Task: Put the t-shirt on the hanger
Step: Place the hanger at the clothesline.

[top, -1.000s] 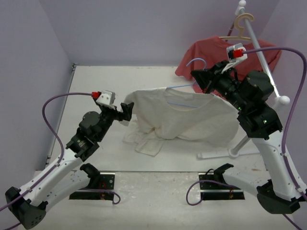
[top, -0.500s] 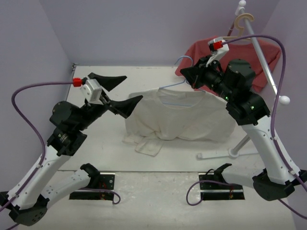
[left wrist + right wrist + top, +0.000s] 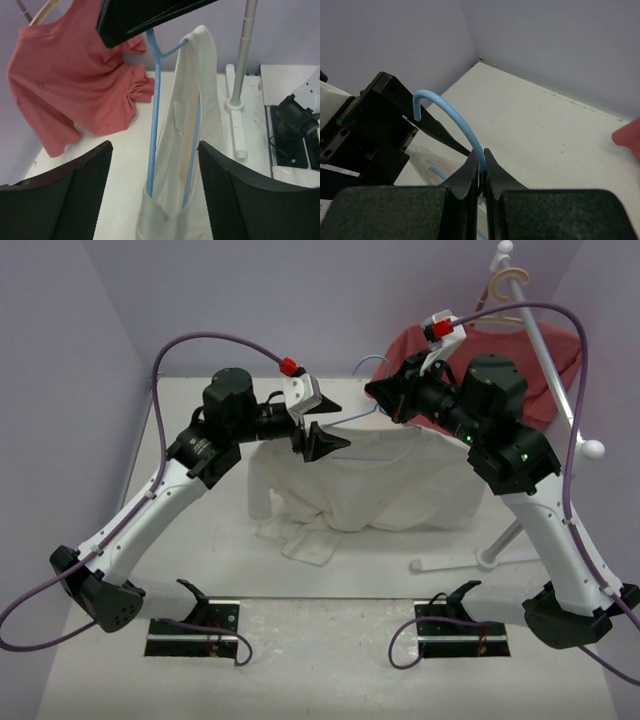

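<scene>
The light-blue wire hanger (image 3: pixel 372 412) hangs from my right gripper (image 3: pixel 385 395), which is shut on the neck just below its hook (image 3: pixel 450 112). The cream t-shirt (image 3: pixel 370 485) hangs from the hanger with its hem bunched on the table. In the left wrist view both hanger wires (image 3: pixel 155 110) run down into the t-shirt's collar (image 3: pixel 187 125). My left gripper (image 3: pixel 325 438) is open and empty at the t-shirt's left shoulder; its fingers (image 3: pixel 75 200) frame the hanger from a short distance. The right gripper (image 3: pixel 481 167) pinches the wire.
A white garment stand (image 3: pixel 545 350) rises at the back right, its base (image 3: pixel 470 560) on the table. A tan wooden hanger (image 3: pixel 505 285) on it carries a red t-shirt (image 3: pixel 475 355), which also shows in the left wrist view (image 3: pixel 75 85). Purple walls close in three sides.
My left gripper swung up and right to the hanger's left end. My right gripper moved the hanger left.
</scene>
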Robot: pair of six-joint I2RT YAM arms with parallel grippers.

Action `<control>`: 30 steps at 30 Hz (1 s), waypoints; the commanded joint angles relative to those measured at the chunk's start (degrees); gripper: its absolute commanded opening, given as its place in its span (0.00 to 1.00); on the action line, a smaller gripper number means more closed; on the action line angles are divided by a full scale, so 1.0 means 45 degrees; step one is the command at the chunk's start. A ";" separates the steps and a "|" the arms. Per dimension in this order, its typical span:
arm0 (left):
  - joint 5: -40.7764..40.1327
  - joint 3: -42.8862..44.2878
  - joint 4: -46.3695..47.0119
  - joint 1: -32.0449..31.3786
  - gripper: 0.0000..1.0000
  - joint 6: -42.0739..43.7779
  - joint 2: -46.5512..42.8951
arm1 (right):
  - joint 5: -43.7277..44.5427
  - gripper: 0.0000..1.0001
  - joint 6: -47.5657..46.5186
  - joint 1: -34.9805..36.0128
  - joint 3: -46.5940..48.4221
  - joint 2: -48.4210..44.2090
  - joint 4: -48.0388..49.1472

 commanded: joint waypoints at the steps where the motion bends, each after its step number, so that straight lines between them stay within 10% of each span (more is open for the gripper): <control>1: 0.1537 0.1020 -0.0162 -0.0061 0.50 0.0159 0.0535 | -0.0929 0.00 -0.0185 0.0155 0.0623 -0.0104 0.0309; 10: 0.1008 0.1241 0.0106 -0.0050 0.00 -0.0161 0.1015 | -0.1023 0.00 -0.0429 0.0155 0.0157 -0.0419 0.0495; 15: 0.0182 0.0659 0.0808 -0.0050 0.00 0.0201 0.0628 | -0.1414 0.01 -0.0538 0.0153 -0.0091 -0.0616 0.0738; 20: 0.0012 -0.0165 0.0444 0.0056 0.00 0.2819 -0.0326 | -0.1368 0.32 -0.1174 -0.0097 -0.0021 -0.1026 0.0328; 23: 0.0645 0.0440 -0.0602 0.0674 0.00 0.3504 -0.0359 | -0.1611 0.68 -0.1578 -0.0274 0.0044 -0.1480 -0.0356; 26: 0.3774 0.1041 -0.1212 0.1964 0.00 0.4044 -0.0187 | -0.1770 0.95 -0.2311 -0.0285 -0.0123 -0.2235 -0.1083; 30: 0.8969 0.1735 -0.1985 0.3815 0.00 0.5300 0.0262 | -0.1268 0.99 -0.3240 -0.0274 -0.0365 -0.2894 -0.2634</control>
